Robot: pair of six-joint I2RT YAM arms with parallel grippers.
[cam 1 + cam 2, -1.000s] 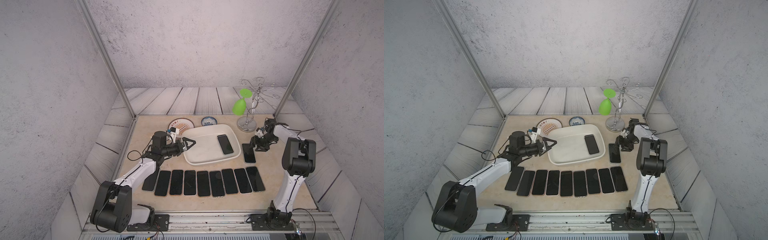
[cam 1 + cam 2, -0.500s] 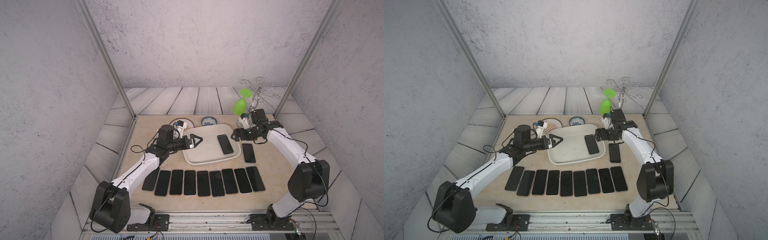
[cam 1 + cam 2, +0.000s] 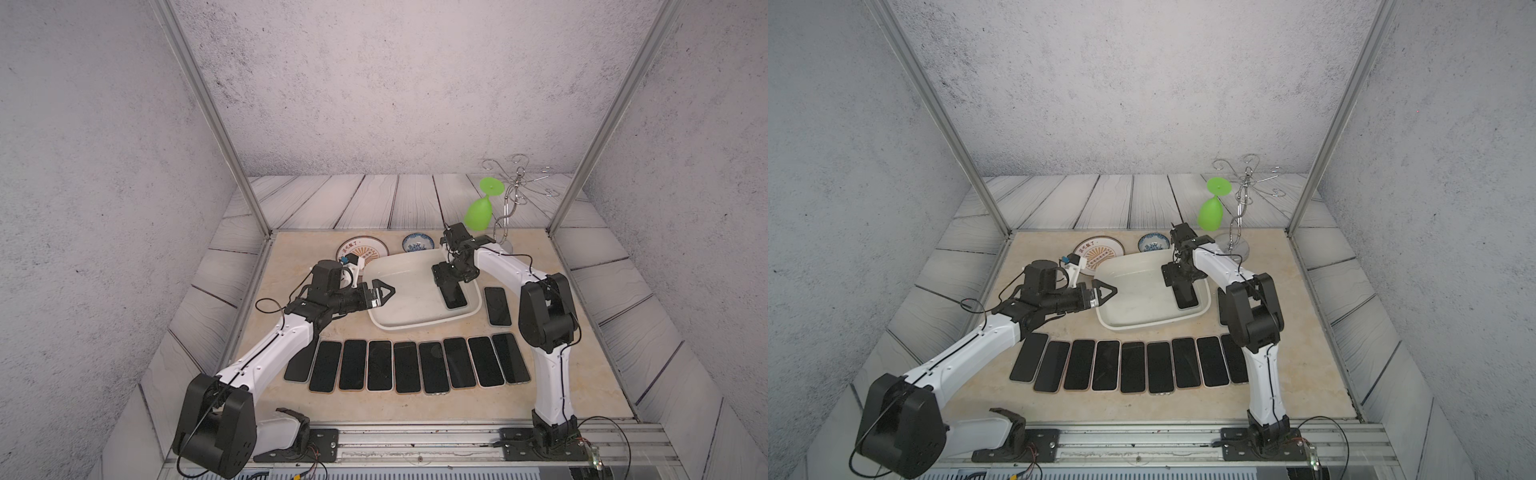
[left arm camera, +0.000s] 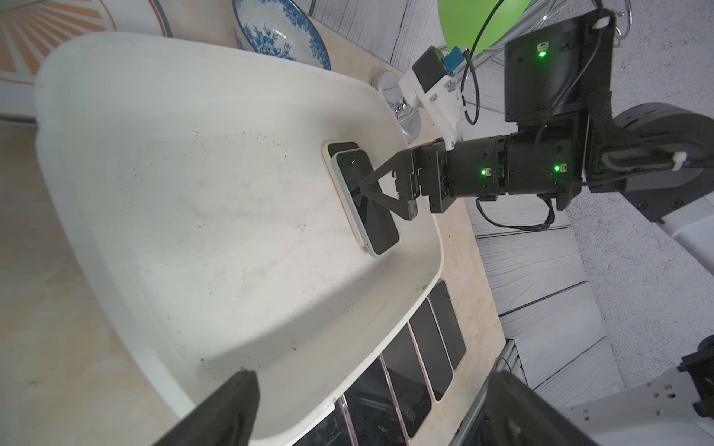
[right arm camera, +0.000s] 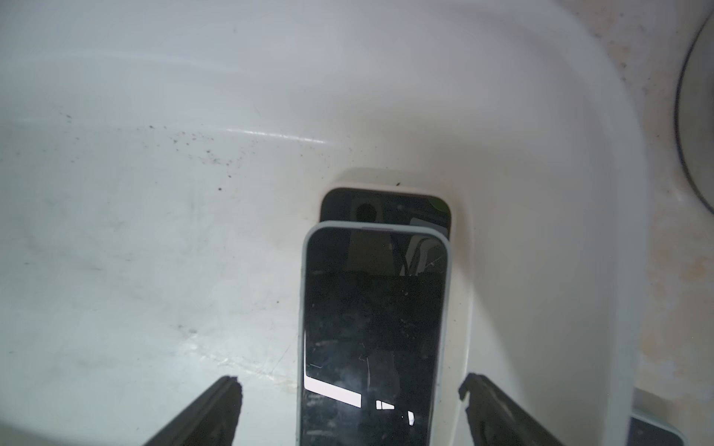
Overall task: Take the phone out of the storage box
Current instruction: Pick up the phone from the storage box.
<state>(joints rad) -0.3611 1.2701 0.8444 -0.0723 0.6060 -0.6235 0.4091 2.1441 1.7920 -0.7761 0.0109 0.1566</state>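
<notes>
A shallow white rectangular plastic storage box sits mid-table on a beige surface. Along its right wall lies a dark-screened phone in a pale blue-grey case, stacked on a second dark phone of which only one end shows. The right gripper hangs just over the top phone, its jaws spread wide to either side and gripping nothing. The left gripper hovers at the box's left rim, also wide open and empty. A row of dark phones lies on the table in front of the box.
</notes>
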